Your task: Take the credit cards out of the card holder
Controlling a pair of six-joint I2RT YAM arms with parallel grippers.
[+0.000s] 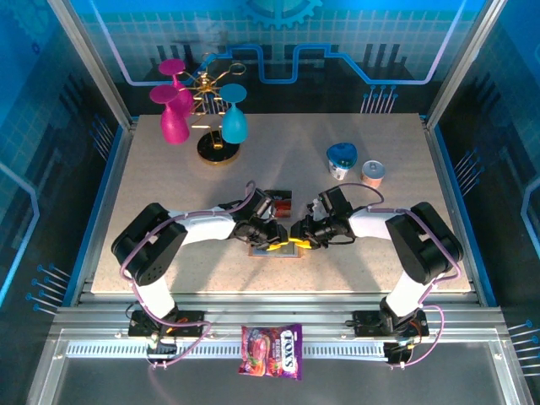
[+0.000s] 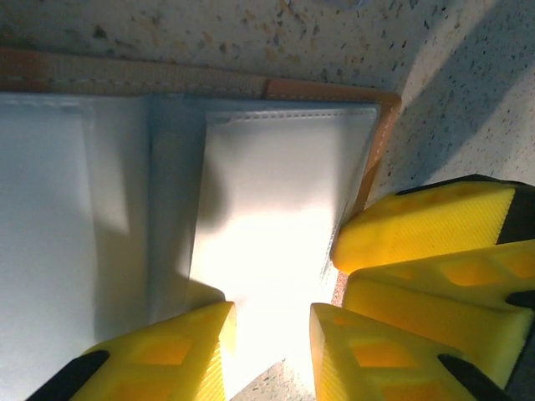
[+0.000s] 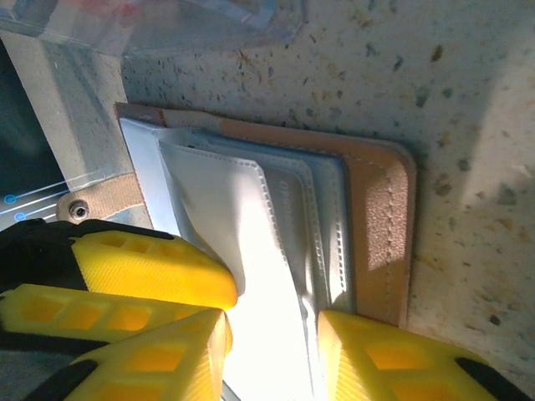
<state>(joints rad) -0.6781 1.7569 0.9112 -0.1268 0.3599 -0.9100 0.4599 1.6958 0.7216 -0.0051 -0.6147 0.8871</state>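
Observation:
The card holder (image 1: 285, 253) lies open on the table near the front edge, grey-blue pockets up and brown edges showing (image 2: 276, 192) (image 3: 376, 209). Both grippers meet over it. My left gripper (image 1: 272, 243) (image 2: 267, 317) stands with its jaws apart, tips down on the holder's near corner. My right gripper (image 1: 297, 243) (image 3: 272, 326) is open, and a lifted pale pocket flap rises between its fingers without being pinched. Its fingers (image 2: 418, 230) touch the holder's brown edge in the left wrist view. A clear plastic box with dark and red contents stands on the table just beyond the holder.
A gold stand (image 1: 215, 148) with two pink glasses (image 1: 173, 118) and a teal glass (image 1: 234, 118) is at the back left. A blue-lidded cup (image 1: 342, 159) and an orange-lidded cup (image 1: 373, 173) stand back right. A candy packet (image 1: 272, 350) lies on the front rail.

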